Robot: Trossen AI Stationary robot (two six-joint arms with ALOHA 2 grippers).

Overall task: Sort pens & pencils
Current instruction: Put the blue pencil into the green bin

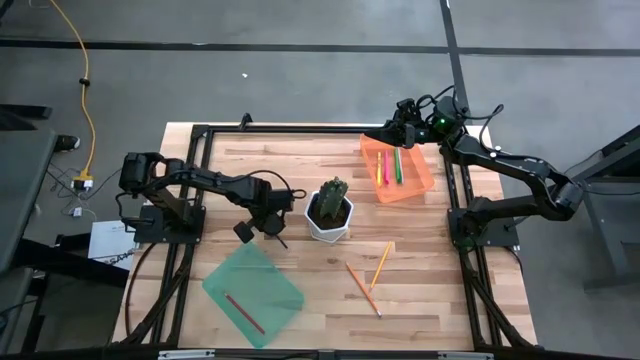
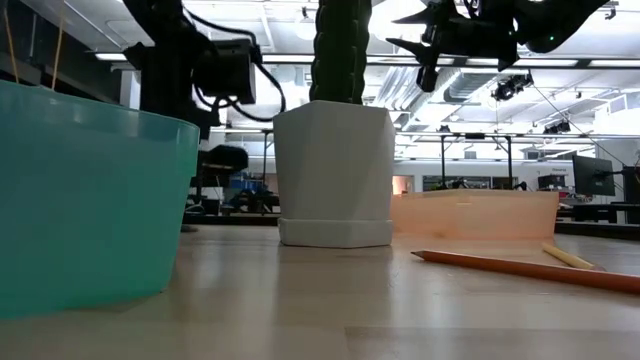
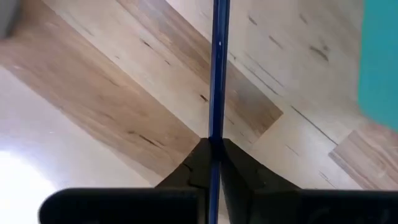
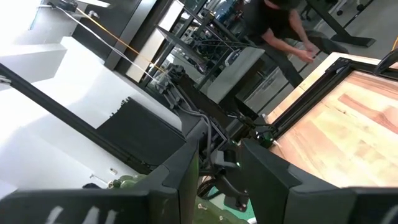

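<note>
My left gripper (image 1: 262, 226) stands between the teal tray (image 1: 252, 295) and the white cactus pot (image 1: 330, 212), pointing down, shut on a thin dark pencil (image 3: 219, 62). One red pencil (image 1: 243, 313) lies in the teal tray. An orange pencil (image 1: 363, 289) and a yellow-orange pencil (image 1: 381, 264) lie flat on the table to the right of the teal tray. The pink, yellow and green pens (image 1: 388, 166) lie in the orange tray (image 1: 420, 185). My right gripper (image 1: 385, 130) hangs open and level over that tray's far left corner, holding nothing. My left gripper pinches the dark pencil between its two fingertips (image 3: 216, 134), coming from above with the fingers across the pencil. The pencil's long free part runs out level over the wood. The gripper hides the other end. Whether the pencil rests on the table, I cannot tell.
The cactus pot (image 2: 333, 170) stands mid-table, close to the right of my left gripper. A black frame (image 1: 200, 135) runs around the table's edges. A person (image 4: 283, 28) moves in the room beyond the left side. Bare wood (image 1: 440, 290) lies at the near right.
</note>
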